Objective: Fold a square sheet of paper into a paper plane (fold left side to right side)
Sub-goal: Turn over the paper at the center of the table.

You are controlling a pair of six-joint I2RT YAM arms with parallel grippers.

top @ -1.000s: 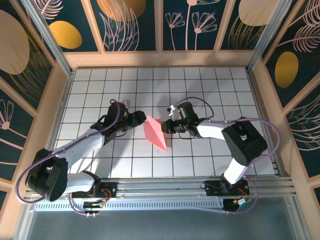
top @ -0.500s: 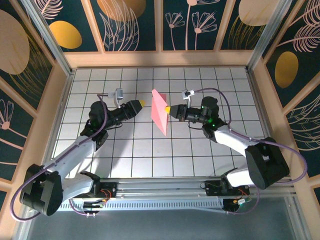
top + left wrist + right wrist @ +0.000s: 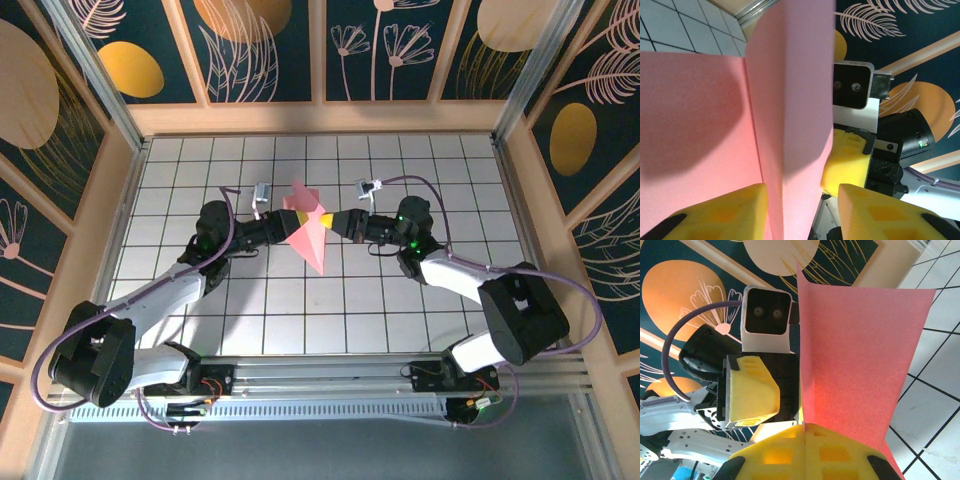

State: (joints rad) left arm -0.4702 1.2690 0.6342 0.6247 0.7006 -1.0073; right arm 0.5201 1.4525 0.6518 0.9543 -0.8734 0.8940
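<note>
The salmon-pink sheet of paper (image 3: 308,238) is folded into a creased pointed shape and hangs above the tiled floor, tip toward the near side. My right gripper (image 3: 329,222) is shut on its right edge; in the right wrist view the yellow pads (image 3: 790,455) meet on the paper (image 3: 855,350). From the left, my left gripper (image 3: 286,226) stands open around an upright flap. In the left wrist view that flap (image 3: 790,125) runs between the jaws of the left gripper (image 3: 802,202), close to the left pad and apart from the right one.
White tiled floor (image 3: 420,160) inside wooden walls (image 3: 320,118) with dark floral panels. Both arms reach to mid-floor and meet nose to nose. The aluminium rail (image 3: 330,380) with the arm bases runs along the near edge.
The right gripper lifted the paper off the floor and carried it toward the back. The left gripper then moved right onto the paper's left flap, its jaws narrowing.
</note>
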